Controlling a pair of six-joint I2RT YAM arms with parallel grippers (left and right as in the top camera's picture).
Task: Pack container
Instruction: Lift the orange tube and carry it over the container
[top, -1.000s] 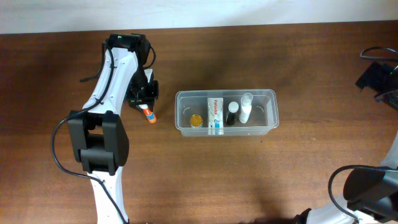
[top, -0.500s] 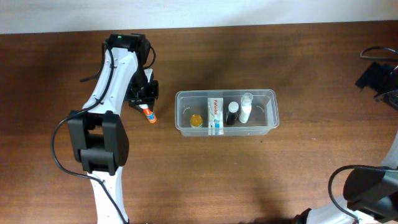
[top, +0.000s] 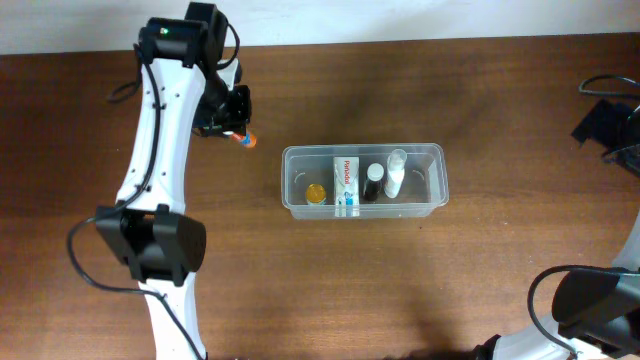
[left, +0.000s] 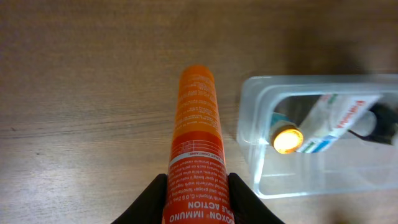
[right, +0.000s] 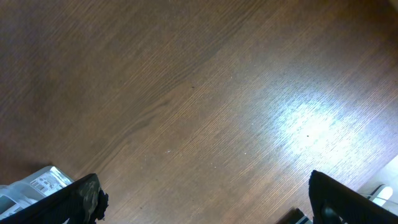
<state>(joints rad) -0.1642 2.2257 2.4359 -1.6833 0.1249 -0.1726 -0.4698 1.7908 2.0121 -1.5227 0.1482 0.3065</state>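
Left claw (left: 196, 190) clamped on an orange tube (left: 194, 137), fingers (left: 153, 194) against both its sides. In overhead the tube's tip is near the container's (top: 428, 149) left end, not touching. Container is clear, mid-surface (top: 450, 280), and holds a yellow-capped bottle (top: 316, 193), toothpaste box (top: 346, 186), black bottle (top: 372, 183) and white bottle (top: 394, 173). Right claw (right: 205, 186) is spread wide, nothing between its fingers, over bare wood at the right edge.
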